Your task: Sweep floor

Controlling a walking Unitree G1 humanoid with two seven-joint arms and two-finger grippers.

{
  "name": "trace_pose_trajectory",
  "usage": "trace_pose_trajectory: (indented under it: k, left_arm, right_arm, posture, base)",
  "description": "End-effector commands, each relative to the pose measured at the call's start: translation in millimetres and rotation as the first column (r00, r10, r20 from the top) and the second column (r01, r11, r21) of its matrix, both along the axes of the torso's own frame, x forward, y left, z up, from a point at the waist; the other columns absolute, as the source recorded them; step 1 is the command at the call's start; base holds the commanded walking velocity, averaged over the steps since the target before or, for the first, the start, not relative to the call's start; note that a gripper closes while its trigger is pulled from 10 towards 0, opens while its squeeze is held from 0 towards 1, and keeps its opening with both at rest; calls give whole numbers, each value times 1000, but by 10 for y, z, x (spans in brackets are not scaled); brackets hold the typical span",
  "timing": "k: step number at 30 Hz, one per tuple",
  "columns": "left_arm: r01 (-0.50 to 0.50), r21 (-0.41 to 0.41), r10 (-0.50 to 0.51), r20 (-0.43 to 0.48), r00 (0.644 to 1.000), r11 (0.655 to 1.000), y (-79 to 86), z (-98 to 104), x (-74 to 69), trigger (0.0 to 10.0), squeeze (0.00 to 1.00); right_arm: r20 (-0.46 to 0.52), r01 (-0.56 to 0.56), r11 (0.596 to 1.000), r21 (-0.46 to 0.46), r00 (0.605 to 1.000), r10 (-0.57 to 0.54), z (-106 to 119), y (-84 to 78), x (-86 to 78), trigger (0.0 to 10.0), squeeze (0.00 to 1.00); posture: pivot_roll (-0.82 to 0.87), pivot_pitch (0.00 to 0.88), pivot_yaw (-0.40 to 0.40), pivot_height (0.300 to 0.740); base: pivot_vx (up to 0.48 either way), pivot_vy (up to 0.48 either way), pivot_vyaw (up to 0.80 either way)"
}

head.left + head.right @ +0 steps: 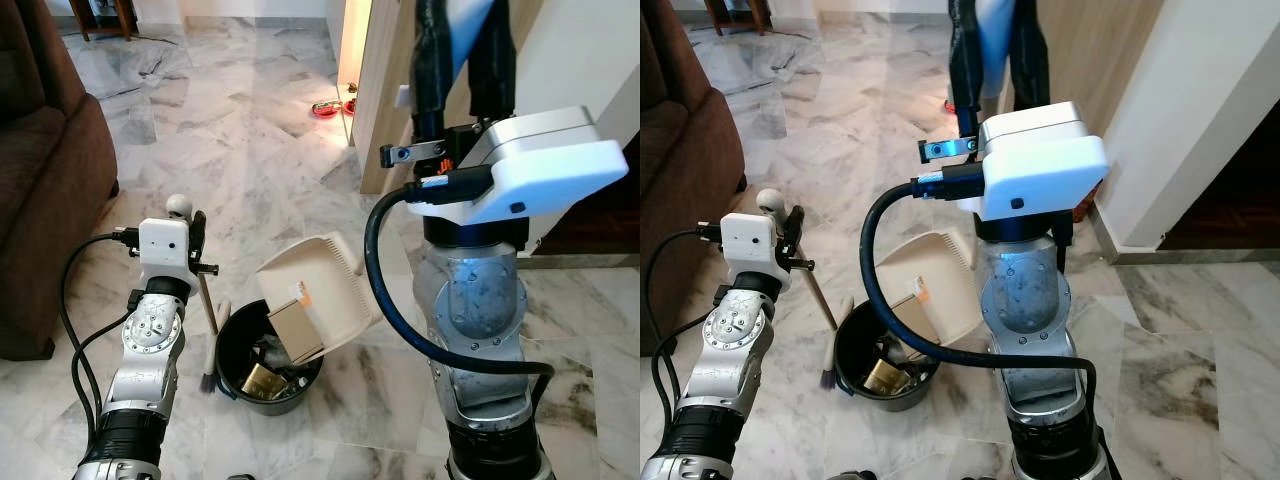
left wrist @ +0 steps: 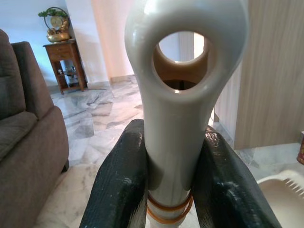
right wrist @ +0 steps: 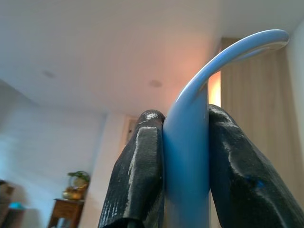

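Left eye view. We note the left end effector (image 1: 192,222) at centre left of the frame, pinching the grey brush handle (image 1: 180,208) just below its rounded top. The brush (image 1: 208,345) runs down from there, its bristles on the floor beside the black bucket (image 1: 232,352). The right end effector (image 1: 466,50) is at the top of the frame, raised, its black fingers pressed on a blue handle (image 1: 470,25). A beige dustpan (image 1: 322,282) sits tilted over the bucket at lower centre, its mouth toward the bucket; a cardboard box (image 1: 295,328) and other scraps lie at the bucket's opening.

Right eye view. Same arrangement. The marble floor (image 1: 1200,330) is grey-veined. A brown sofa (image 1: 685,150) fills the left edge, and a wooden panel (image 1: 1110,60) and white wall stand at upper right.

Left wrist view. Two black fingers (image 2: 118,185) are closed on the grey handle, which ends in a loop with a round hole. An orange band circles the handle between the fingers. A small wooden side table (image 2: 64,64) with ornaments stands at upper left.

Right wrist view. Both black fingers (image 3: 137,175) clamp the blue handle, whose tip curves over at upper right of the frame. The ceiling (image 3: 95,47) is behind.
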State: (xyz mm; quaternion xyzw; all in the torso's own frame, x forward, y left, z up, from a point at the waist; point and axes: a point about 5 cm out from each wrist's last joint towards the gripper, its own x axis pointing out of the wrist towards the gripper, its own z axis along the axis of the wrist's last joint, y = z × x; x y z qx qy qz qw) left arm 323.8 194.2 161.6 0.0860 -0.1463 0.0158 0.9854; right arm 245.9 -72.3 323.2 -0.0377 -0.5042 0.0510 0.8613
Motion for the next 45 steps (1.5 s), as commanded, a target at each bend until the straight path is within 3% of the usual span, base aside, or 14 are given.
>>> trace_pose_trajectory:
  k: [1, 6, 18, 20, 23, 31, 42, 45]
  left_arm:
    - [8, 1, -9, 64, 998, 1000, -29, 114, -2, 10000, 0]
    - [12, -3, -12, 63, 998, 1000, -41, 109, -3, 10000, 0]
    - [10, -5, -10, 65, 998, 1000, -43, 110, -6, 10000, 0]
    - [11, -7, -10, 66, 998, 1000, -47, 112, -7, 10000, 0]
    - [11, -8, -11, 66, 998, 1000, -47, 109, -9, 10000, 0]
    - [12, -8, -12, 67, 998, 1000, -50, 108, -8, 10000, 0]
    - [19, -9, -18, 67, 998, 1000, -62, 108, -4, 10000, 0]
    - [19, -10, -18, 68, 998, 1000, -65, 109, -4, 10000, 0]
  right_arm:
    - [132, 18, 1000, 15, 991, -19, 149, -39, -157, 10000, 0]
    - [165, 15, 999, -32, 986, -9, 168, -6, -195, 10000, 0]
    - [192, 30, 999, -45, 981, -21, 172, 11, -226, 10000, 0]
    - [114, -3, 999, 38, 993, -1, 131, -11, -182, 10000, 0]
    - [93, 1, 998, 65, 996, -7, 130, -42, -154, 10000, 0]
    - [99, 19, 998, 58, 995, -24, 133, -76, -143, 10000, 0]
    - [191, 63, 997, -53, 980, -52, 151, -24, -211, 10000, 0]
    - [138, 27, 1000, -2, 990, -26, 120, -25, -184, 10000, 0]
  posture:
    - [130, 129, -71, 740]
    - [128, 130, -74, 740]
    - [126, 133, -77, 740]
    - [127, 133, -78, 740]
    - [126, 132, -77, 740]
    - [125, 130, -77, 740]
    - [128, 126, -78, 740]
    - [130, 125, -79, 740]
  base:
    - [0, 0, 0]
    - [0, 0, 0]
    - [0, 0, 0]
    - [0, 0, 0]
    - [0, 0, 0]
    - [0, 0, 0]
    - [0, 0, 0]
    - [0, 0, 0]
